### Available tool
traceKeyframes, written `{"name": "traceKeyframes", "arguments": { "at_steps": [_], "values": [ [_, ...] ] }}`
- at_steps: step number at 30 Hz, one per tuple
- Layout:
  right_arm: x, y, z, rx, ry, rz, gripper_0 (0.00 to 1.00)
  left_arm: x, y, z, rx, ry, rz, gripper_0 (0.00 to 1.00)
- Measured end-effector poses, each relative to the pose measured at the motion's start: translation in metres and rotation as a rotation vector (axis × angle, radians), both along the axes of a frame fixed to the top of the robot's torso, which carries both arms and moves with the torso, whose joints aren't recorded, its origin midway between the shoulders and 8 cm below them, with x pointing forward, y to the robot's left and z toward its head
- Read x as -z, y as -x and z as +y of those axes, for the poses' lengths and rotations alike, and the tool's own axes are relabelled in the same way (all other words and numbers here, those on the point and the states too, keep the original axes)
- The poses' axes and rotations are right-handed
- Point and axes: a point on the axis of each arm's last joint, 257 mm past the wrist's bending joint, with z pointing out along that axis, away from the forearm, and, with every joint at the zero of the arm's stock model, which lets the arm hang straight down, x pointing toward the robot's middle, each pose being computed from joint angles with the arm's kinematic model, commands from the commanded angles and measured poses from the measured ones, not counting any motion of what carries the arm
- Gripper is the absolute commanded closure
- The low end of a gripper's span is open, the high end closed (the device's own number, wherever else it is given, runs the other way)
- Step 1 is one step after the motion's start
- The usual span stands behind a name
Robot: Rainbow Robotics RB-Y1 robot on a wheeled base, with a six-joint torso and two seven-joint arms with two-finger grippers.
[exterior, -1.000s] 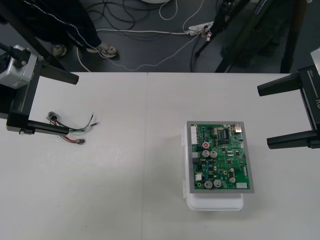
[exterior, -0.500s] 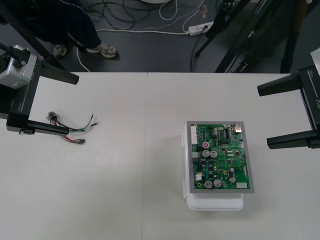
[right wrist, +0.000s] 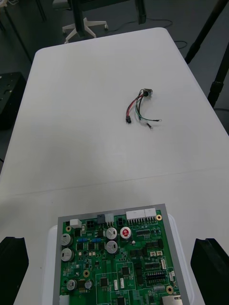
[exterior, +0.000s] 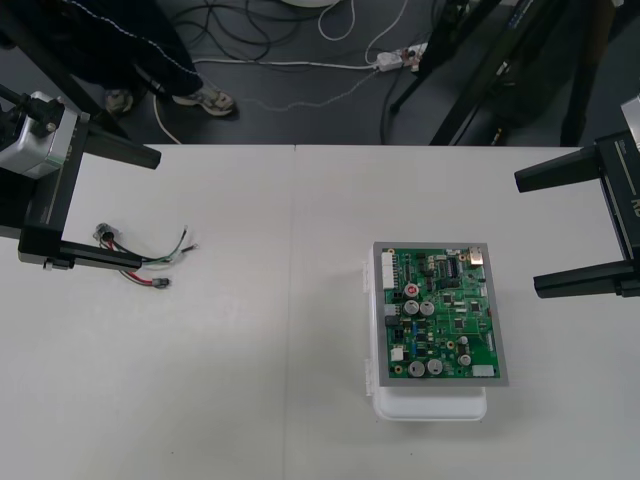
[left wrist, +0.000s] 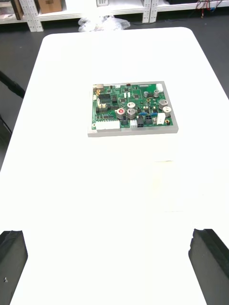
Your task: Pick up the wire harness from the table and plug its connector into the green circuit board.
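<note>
Little has changed over the last second. The left gripper (exterior: 148,208), black fingers spread wide, has crept a touch inward above the small wire harness of thin red, black and green wires (exterior: 158,257). That harness lies flat on the plain light table (exterior: 250,380), its round metal socket (exterior: 103,237) just beside the gripper's lower finger, well apart from the green circuit board (exterior: 443,315) on its white base (exterior: 430,405). The right gripper (exterior: 527,234) waits at its own side, equally wide. By my judgement the pick-up is barely starting.
</note>
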Motion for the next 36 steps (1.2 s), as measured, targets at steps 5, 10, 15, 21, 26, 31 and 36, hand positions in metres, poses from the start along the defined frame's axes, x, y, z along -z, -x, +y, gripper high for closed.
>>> {"name": "traceKeyframes", "arguments": {
  "at_steps": [5,10,15,21,26,31,36],
  "values": [
    [0.0000,0.0000,0.0000,0.000,0.000,0.000,0.00,0.0000,0.0000,0.0000,0.000,0.000,0.000,0.00],
    [0.0000,0.0000,0.0000,0.000,0.000,0.000,0.00,-0.0003,0.0003,-0.0003,0.001,0.002,0.001,0.00],
    [0.0000,0.0000,0.0000,0.000,0.000,0.000,0.00,-0.0013,0.0015,-0.0012,0.004,0.007,0.005,0.00],
    [0.0000,0.0000,0.0000,0.000,0.000,0.000,0.00,-0.0016,0.0018,-0.0015,0.005,0.009,0.006,0.00],
    [0.0000,0.0000,0.0000,0.000,0.000,0.000,0.00,-0.0014,0.0016,-0.0013,0.005,0.008,0.005,0.00],
    [0.0000,0.0000,0.0000,0.000,0.000,0.000,0.00,-0.0012,0.0014,-0.0011,0.007,0.006,0.000,0.00],
    [0.0000,0.0000,0.0000,0.000,0.000,0.000,0.00,-0.0018,0.0015,-0.0012,0.015,0.007,-0.010,0.00]
  ]
}}
